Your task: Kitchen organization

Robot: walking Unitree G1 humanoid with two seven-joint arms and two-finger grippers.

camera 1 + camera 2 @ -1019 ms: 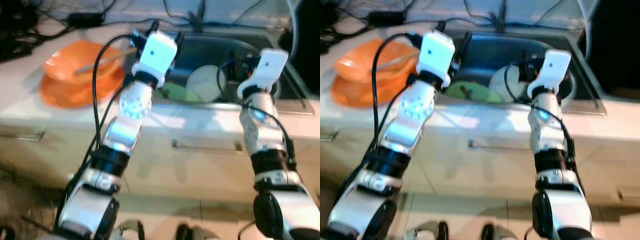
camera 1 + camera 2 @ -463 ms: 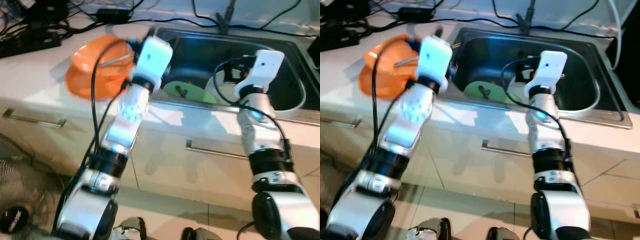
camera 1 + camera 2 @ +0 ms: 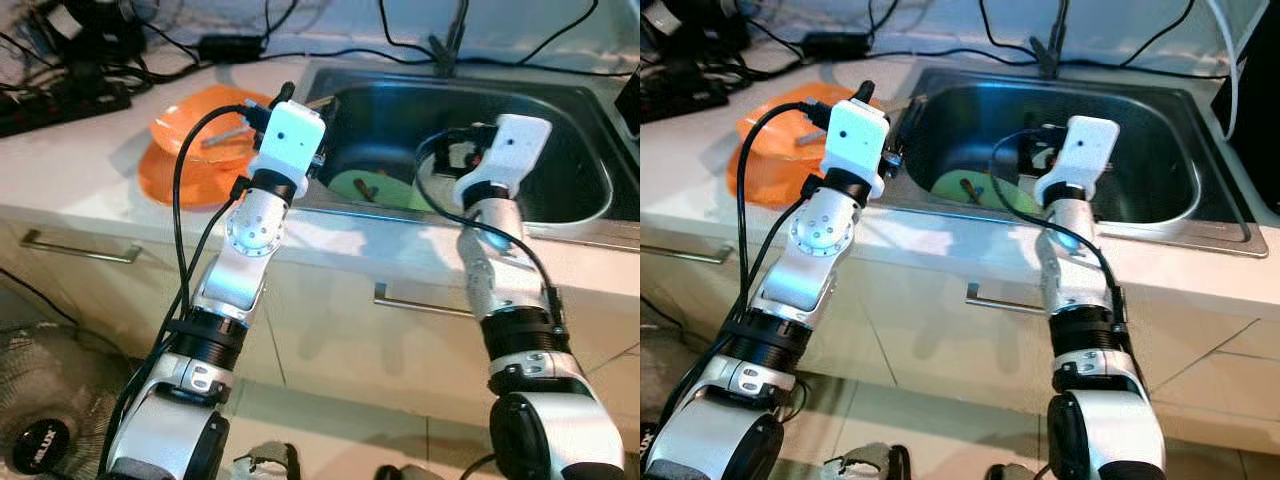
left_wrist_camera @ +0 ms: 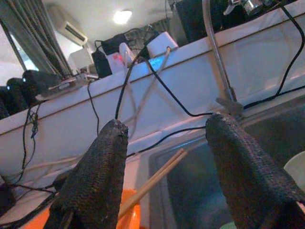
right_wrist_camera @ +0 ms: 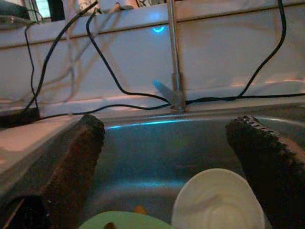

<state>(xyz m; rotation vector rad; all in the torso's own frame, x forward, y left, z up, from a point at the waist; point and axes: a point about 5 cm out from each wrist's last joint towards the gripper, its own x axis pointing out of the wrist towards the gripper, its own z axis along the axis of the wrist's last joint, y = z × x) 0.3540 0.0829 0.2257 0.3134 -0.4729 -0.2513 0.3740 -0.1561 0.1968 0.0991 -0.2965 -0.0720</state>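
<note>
Dishes awaiting sorting: green plate (image 3: 366, 187) and white bowl (image 5: 218, 202) lying on sink (image 3: 1160, 215) floor, likely left for washing. Orange bowl (image 3: 205, 133) stacked on orange plate (image 3: 180, 182) at left of basin, chopsticks (image 4: 151, 181) propped across its rim. Left gripper (image 4: 171, 191) poised over sink's left edge, fingers wide apart, empty. Right gripper (image 5: 177, 191) over basin facing bowl, fingers spread, nothing held, seemingly lining up a pickup.

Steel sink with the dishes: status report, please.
Both grippers open: left gripper at sink's left rim, right gripper over steel sink. Green plate and white bowl inside. Nothing held.
</note>
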